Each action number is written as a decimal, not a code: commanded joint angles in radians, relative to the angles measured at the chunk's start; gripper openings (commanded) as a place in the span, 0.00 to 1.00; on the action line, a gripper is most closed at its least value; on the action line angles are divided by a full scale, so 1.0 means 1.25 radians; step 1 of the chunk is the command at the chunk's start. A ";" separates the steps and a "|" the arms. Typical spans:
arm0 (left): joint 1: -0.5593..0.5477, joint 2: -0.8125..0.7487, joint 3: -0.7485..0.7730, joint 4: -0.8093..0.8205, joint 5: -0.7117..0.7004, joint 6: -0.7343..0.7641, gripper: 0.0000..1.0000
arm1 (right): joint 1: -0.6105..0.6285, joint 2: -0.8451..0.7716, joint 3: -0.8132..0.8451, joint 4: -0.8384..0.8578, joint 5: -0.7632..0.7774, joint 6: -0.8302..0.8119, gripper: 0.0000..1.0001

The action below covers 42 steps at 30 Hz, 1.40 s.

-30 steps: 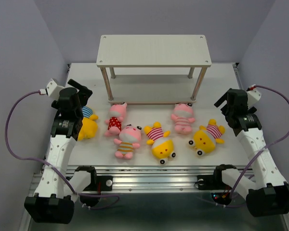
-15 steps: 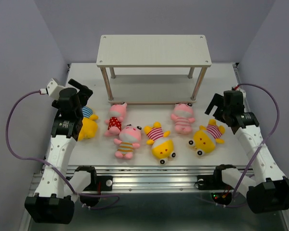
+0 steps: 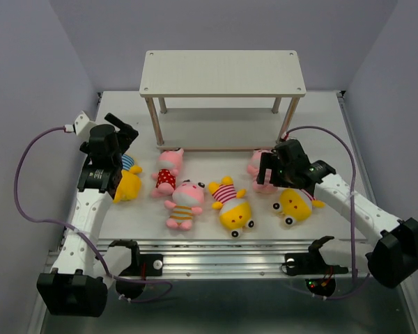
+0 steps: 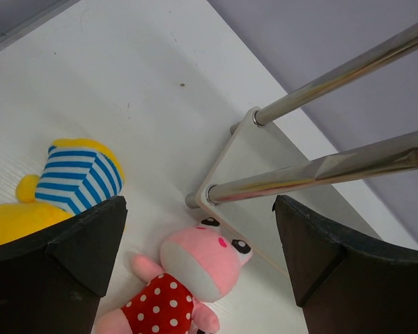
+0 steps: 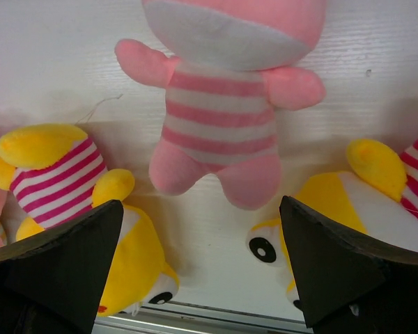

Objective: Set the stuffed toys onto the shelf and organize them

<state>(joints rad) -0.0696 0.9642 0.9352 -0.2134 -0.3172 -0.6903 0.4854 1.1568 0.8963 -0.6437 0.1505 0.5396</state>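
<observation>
The shelf (image 3: 223, 73) stands at the back with both boards bare. Six stuffed toys lie in front of it: yellow in a blue striped shirt (image 3: 129, 182), pink in a red dotted shirt (image 3: 168, 172), pink striped (image 3: 184, 205), yellow striped (image 3: 231, 205), pink striped (image 3: 259, 169), yellow (image 3: 296, 202). My left gripper (image 3: 123, 129) is open and empty above the table's left side; its wrist view shows the dotted pink toy (image 4: 195, 271) between its fingers (image 4: 56, 257). My right gripper (image 3: 272, 174) is open, hovering over the right pink striped toy (image 5: 223, 118).
The shelf's lower board corner (image 4: 244, 160) and metal legs (image 4: 334, 167) lie close ahead of the left gripper. Two yellow toys (image 5: 70, 181) (image 5: 376, 188) flank the right gripper. Purple walls close in both sides. The table's front rail (image 3: 223, 247) runs near the toys.
My right arm has swung in from the table's right edge to the left, over the right pink striped toy. My left gripper has shifted slightly. No toy has moved.
</observation>
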 commanded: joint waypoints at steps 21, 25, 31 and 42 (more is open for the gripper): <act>0.005 -0.012 -0.014 0.035 -0.016 0.021 0.99 | 0.073 0.213 0.001 0.125 0.114 0.029 0.76; 0.005 -0.010 -0.014 0.035 -0.015 0.021 0.99 | 0.073 0.223 0.001 0.135 0.123 0.026 0.49; 0.005 -0.012 -0.017 0.037 -0.013 0.021 0.99 | 0.073 0.222 0.006 0.130 0.114 0.004 0.18; 0.005 -0.013 -0.016 0.037 -0.016 0.022 0.99 | 0.107 0.074 0.099 0.014 0.181 -0.056 0.01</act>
<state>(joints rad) -0.0696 0.9657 0.9241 -0.2062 -0.3183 -0.6804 0.5945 1.3502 0.9291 -0.5961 0.3157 0.5076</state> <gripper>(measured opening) 0.986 0.070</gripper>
